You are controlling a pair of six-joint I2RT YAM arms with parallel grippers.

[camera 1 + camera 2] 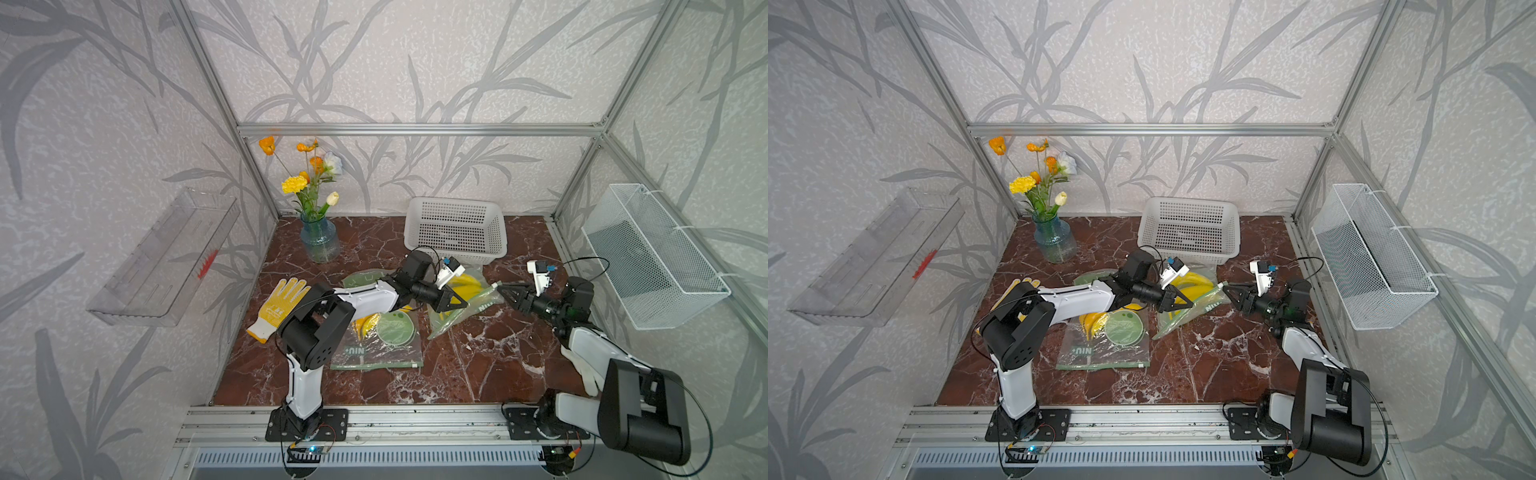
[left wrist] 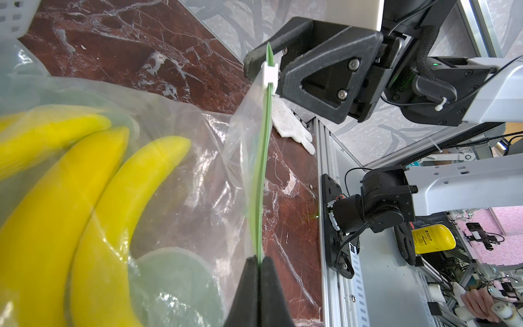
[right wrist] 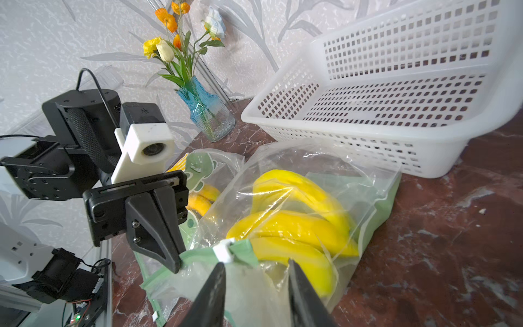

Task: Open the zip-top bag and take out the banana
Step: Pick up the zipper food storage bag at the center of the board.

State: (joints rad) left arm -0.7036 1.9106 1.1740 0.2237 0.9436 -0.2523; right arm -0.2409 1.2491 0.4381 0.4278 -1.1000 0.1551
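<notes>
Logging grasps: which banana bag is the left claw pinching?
The bag beside the white basket, its green zip edge lifted in the left claw; the flat bag nearer the front rail lies ungripped.

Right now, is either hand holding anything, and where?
Left hand pinches the zip-top bag by its green zipper strip; right hand is open by the slider, holding nothing.

Leaf-patterned grey wallpaper (image 1: 415,62), red marble tabletop (image 1: 478,361), aluminium frame (image 1: 415,129)

Bananas (image 3: 297,226) lie in the bag (image 3: 353,172) before the basket (image 3: 339,147).
</notes>
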